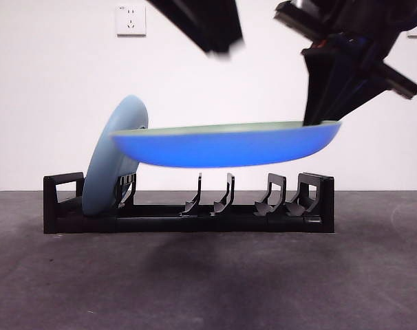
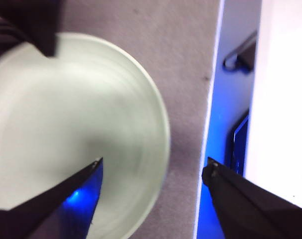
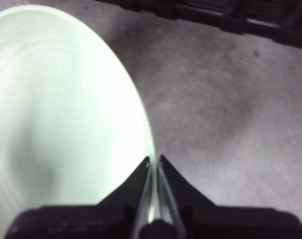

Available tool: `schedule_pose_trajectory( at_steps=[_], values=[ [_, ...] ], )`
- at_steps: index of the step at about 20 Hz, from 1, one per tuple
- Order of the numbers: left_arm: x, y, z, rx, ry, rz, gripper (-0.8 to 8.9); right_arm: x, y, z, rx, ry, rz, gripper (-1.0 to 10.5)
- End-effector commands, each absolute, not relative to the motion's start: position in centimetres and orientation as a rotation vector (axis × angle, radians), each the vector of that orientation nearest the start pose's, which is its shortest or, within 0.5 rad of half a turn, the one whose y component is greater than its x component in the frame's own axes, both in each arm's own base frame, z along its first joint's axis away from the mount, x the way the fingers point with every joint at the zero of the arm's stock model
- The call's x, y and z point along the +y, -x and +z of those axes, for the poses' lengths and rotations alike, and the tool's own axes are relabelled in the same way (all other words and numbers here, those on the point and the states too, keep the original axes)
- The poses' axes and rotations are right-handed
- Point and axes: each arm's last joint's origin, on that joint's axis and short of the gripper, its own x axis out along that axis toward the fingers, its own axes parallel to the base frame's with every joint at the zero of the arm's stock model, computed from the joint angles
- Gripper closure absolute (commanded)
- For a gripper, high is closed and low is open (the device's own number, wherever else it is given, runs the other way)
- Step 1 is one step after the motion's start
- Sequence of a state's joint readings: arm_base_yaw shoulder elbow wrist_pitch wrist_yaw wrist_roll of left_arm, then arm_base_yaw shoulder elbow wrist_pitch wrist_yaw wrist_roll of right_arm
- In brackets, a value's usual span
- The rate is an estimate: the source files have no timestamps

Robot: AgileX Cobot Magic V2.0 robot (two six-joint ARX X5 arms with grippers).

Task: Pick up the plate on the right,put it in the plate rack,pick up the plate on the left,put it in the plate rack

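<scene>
The dark tabletop (image 1: pixel 208 289) is filling the lower part of the front frame, and the plate rack (image 1: pixel 188 206) is sitting across its middle. A pale blue plate (image 1: pixel 107 168) is already leaning in the slot at the rack's left end. A second plate (image 1: pixel 226 146), blue beneath and pale green inside, is hanging flat in mid frame, above the rack's empty prongs and clear of them. The right gripper (image 3: pixel 154 162) is pinching that plate's rim between pressed-together jaws, coming down from the upper right of the front frame. The left gripper (image 2: pixel 153 167) is hovering beside the same plate with its jaws spread wide and holding nothing; it is likely the dark blur at the top centre of the front frame.

The plate is looking stiff, smooth and glossy, so probably slippery and breakable. Held by one edge, it is likely levering hard against the jaws, so a deep, firm rim grip seems wise while it is being tipped upright into a free slot
</scene>
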State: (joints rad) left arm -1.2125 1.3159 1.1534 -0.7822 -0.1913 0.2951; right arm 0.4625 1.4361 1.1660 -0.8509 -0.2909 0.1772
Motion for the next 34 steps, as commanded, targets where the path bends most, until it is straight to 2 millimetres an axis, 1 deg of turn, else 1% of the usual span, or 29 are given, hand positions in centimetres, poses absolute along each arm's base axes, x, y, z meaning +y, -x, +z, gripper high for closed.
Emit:
schedule_pose_trajectory(
  at_steps=[1,4,7,11,12,16,19,21,22,23,25,28,29,31,33,34],
  values=[
    [-26.0,-9.4,28.2,0.640,-0.959,-1.043,4.69,12.6,-24.2,27.4,1.212,-0.076,0.632,9.6],
    [-27.8,-9.6,26.2,0.663,-1.009,-1.029,4.69,12.2,-24.1,27.5,1.224,-0.099,0.677,9.6],
    [-28.6,-9.9,24.9,0.686,-1.030,-1.025,4.88,12.2,-24.0,27.5,1.229,-0.091,0.680,9.6],
    [-28.8,-9.9,24.6,0.692,-1.042,-1.025,7.81,12.2,-24.0,27.5,1.226,-0.084,0.684,9.6],
    [-28.9,-9.8,24.6,0.690,-1.045,-1.027,8.28,12.2,-24.0,27.5,1.225,-0.080,0.684,9.6],
    [-29.0,-9.3,24.6,0.672,-1.061,-1.025,8.22,12.2,-24.1,27.5,1.222,-0.074,0.685,9.6],
    [-29.2,-8.7,24.6,0.660,-1.066,-1.046,8.22,12.1,-24.1,27.5,1.214,-0.074,0.681,9.3],
    [-29.3,-8.7,24.6,0.658,-1.063,-1.049,8.22,11.7,-24.3,27.9,1.179,-0.082,0.672,8.0],
    [-29.3,-8.7,24.6,0.659,-1.054,-1.050,8.23,11.5,-24.3,28.4,1.142,-0.088,0.671,7.4],
    [-29.4,-8.7,24.7,0.657,-1.044,-1.052,8.22,11.1,-24.1,29.0,1.100,-0.094,0.667,7.2],
    [-29.7,-8.7,24.8,0.649,-0.984,-1.090,8.22,10.2,-23.7,30.9,0.966,-0.088,0.623,7.2],
    [-30.8,-9.2,25.6,0.617,-0.760,-1.160,8.22,8.4,-22.8,34.0,0.722,-0.038,0.415,7.3],
    [-31.1,-9.5,25.9,0.601,-0.688,-1.168,8.23,8.0,-22.3,34.8,0.665,-0.032,0.362,7.3],
    [-31.6,-10.4,26.7,0.551,-0.550,-1.142,8.23,7.1,-21.5,36.3,0.559,-0.033,0.267,7.3],
    [-31.6,-11.8,27.3,0.528,-0.415,-1.105,8.23,6.1,-20.9,37.1,0.504,-0.030,0.184,7.3],
    [-31.4,-13.0,27.6,0.538,-0.322,-1.093,8.23,5.7,-20.7,37.3,0.491,-0.031,0.150,7.3]
  ],
)
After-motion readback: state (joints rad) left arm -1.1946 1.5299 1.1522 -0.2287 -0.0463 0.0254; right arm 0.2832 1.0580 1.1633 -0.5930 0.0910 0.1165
